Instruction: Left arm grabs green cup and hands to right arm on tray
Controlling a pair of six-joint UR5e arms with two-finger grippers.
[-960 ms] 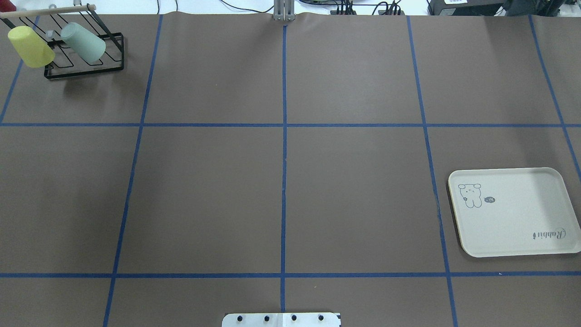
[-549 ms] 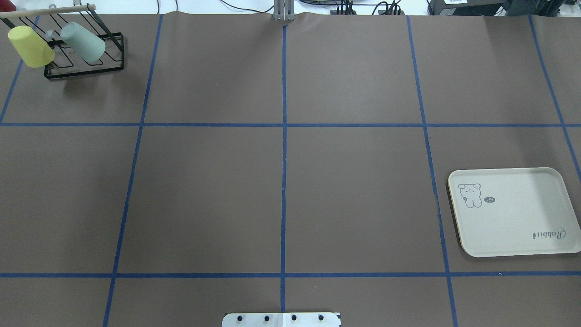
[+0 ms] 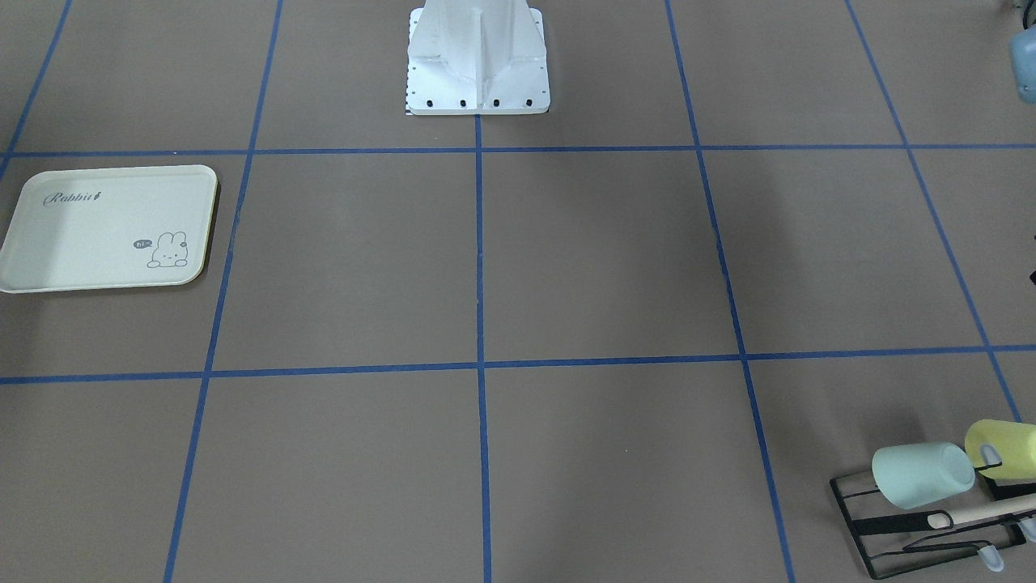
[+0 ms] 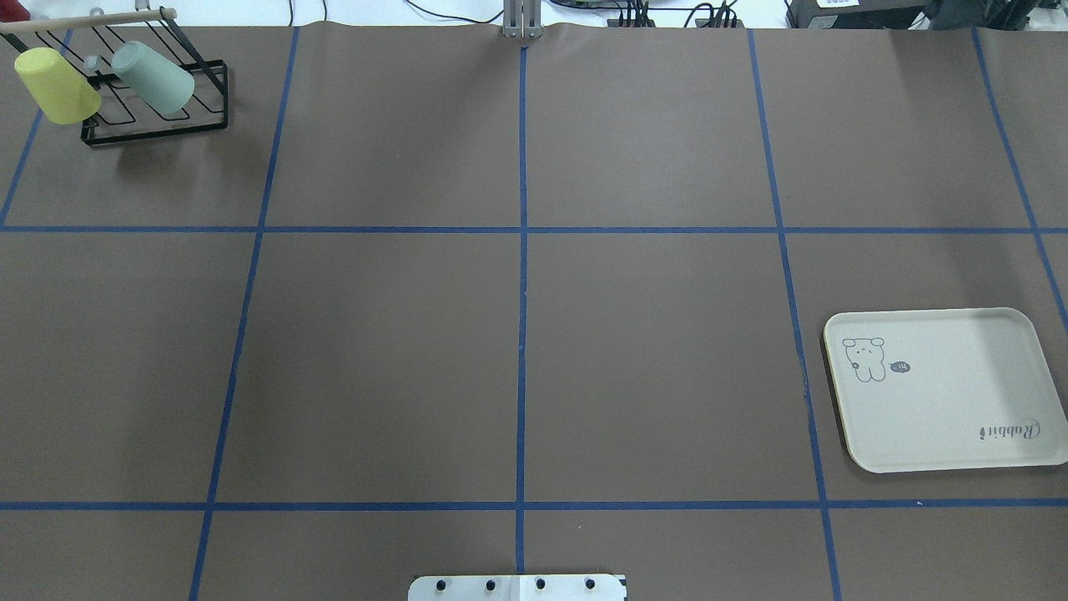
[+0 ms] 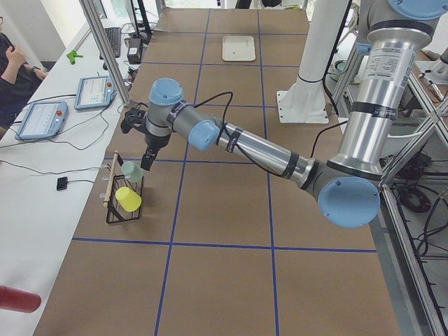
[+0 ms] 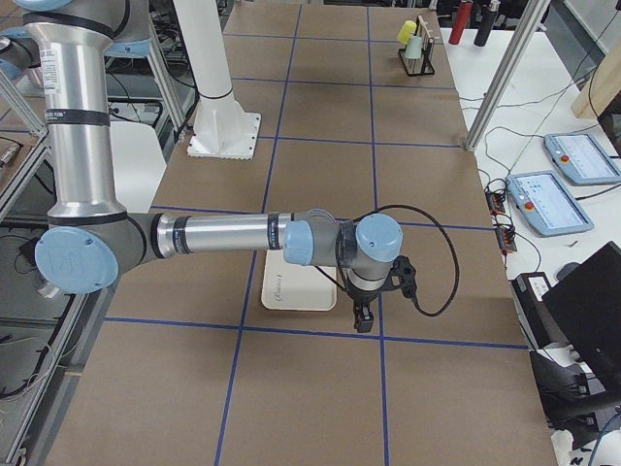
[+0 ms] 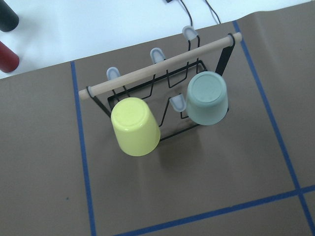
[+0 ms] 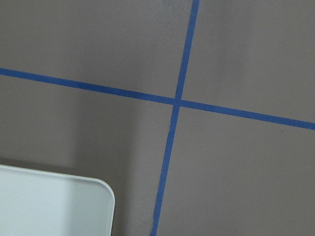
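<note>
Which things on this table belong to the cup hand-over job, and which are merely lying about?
For the job: green cup, tray, left arm, right arm.
Lying about: yellow cup, rack.

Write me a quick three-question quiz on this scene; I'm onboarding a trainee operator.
1. True or false: the green cup sits on the rack.
2. Compared with the yellow cup, the green cup is: A nearer the tray; B farther from it.
3. Which gripper hangs beside the tray?
Key: 1 true; 2 A; 3 the right gripper.
</note>
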